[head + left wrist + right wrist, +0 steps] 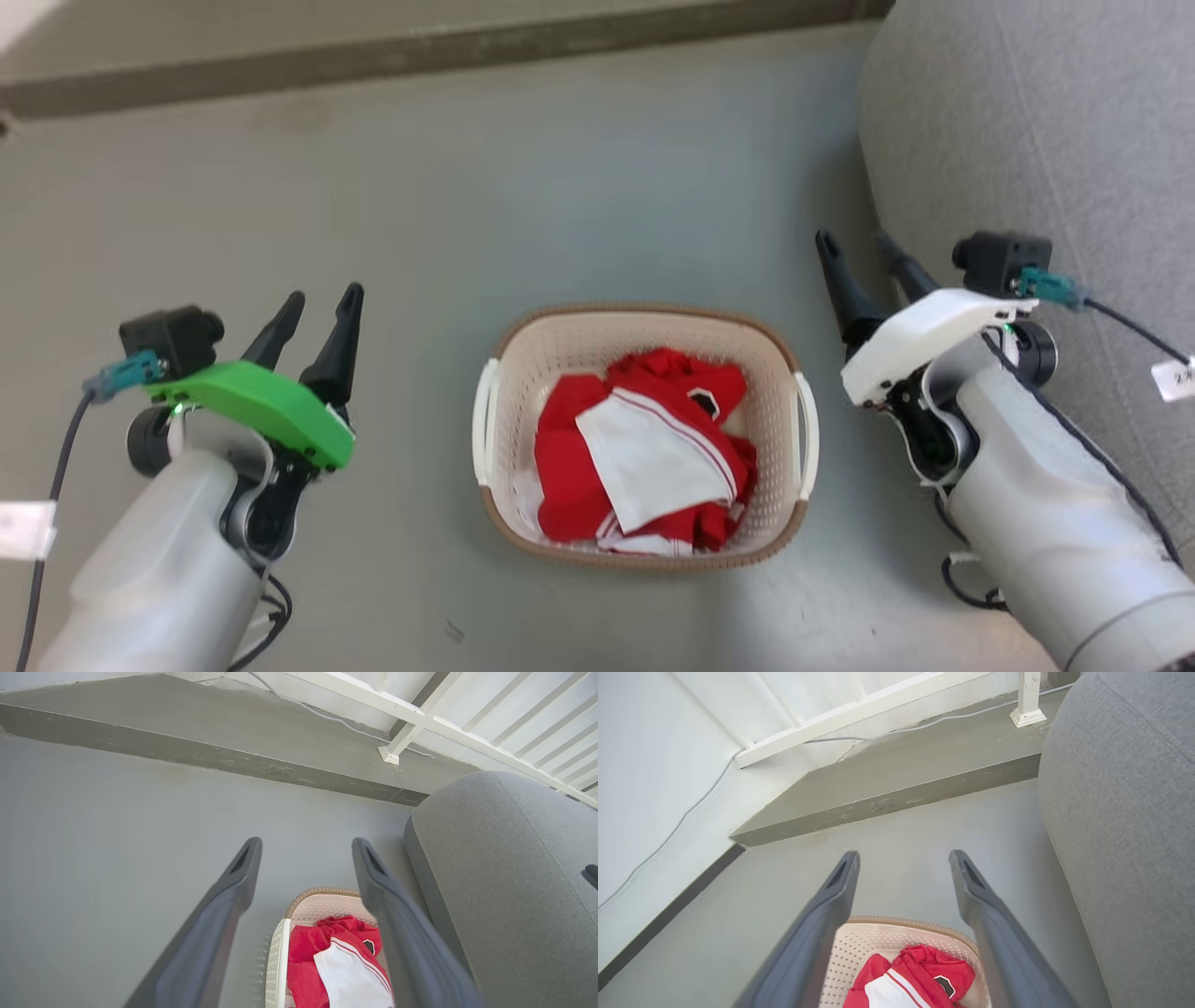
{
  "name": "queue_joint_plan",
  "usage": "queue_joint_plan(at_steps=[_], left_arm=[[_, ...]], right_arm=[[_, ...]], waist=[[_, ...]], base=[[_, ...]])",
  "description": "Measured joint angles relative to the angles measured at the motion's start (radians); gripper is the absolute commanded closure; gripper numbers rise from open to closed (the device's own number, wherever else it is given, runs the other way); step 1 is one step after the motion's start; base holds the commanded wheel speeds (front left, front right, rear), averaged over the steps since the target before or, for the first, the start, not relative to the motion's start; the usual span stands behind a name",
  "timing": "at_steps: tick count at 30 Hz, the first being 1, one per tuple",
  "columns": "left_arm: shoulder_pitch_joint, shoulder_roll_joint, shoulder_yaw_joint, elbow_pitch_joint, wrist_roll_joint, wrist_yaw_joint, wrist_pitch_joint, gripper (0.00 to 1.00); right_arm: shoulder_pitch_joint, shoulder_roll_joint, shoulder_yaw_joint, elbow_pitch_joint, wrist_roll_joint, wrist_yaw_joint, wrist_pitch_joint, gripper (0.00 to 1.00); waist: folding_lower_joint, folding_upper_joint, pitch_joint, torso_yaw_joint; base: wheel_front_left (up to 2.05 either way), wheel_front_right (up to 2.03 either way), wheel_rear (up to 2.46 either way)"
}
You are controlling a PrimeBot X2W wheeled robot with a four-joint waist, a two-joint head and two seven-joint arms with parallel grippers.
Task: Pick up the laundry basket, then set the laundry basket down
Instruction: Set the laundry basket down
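On the floor (pixel 467 187) between the arms sits the basket (pixel 560 350), with red and white clothes (pixel 644 448) inside. The left gripper (pixel 325 293) and right gripper (pixel 852 237) hover at its sides, jaws spread, clear of it.

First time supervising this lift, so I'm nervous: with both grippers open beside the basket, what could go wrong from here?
1. The cream perforated plastic laundry basket has slim white side handles. An uneven two-arm grasp could tilt it and spill the loose red-and-white garment.
2. The right gripper appears close beside the grey upholstered furniture, so that arm might brush it.
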Motion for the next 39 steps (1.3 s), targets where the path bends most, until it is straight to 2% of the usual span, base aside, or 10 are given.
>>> queue_joint_plan(at_steps=[6,13,23,26,39], left_arm=[[0.085,-0.004,0.097,-0.073,0.109,0.000,0.000,0.00],[0.180,-0.013,0.274,-0.189,0.223,0.004,0.000,0.00],[0.318,-0.056,0.425,-0.346,0.375,0.024,0.000,0.00],[0.359,-0.085,0.479,-0.389,0.402,0.034,0.000,0.00],[0.452,-0.152,0.536,-0.471,0.504,0.020,0.000,0.00]], right_arm=[[0.089,0.001,-0.065,-0.108,-0.050,-0.019,0.000,0.00],[0.189,0.004,-0.126,-0.235,-0.123,-0.051,0.000,0.00],[0.281,-0.007,-0.230,-0.424,-0.226,-0.094,0.000,0.00],[0.320,-0.005,-0.262,-0.473,-0.252,-0.107,0.000,0.00],[0.422,0.025,-0.292,-0.548,-0.308,-0.106,0.000,0.00]], waist=[[0.0000,0.0000,-0.081,0.010],[0.0000,-0.0001,-0.157,0.017],[0.0000,0.0000,-0.216,0.016],[0.0000,0.0000,-0.218,0.014],[0.0001,0.0000,-0.209,0.016]], base=[[0.00,0.00,0.00],[0.00,0.00,0.00],[0.00,0.00,0.00],[0.00,0.00,0.00],[0.00,0.00,0.00]])
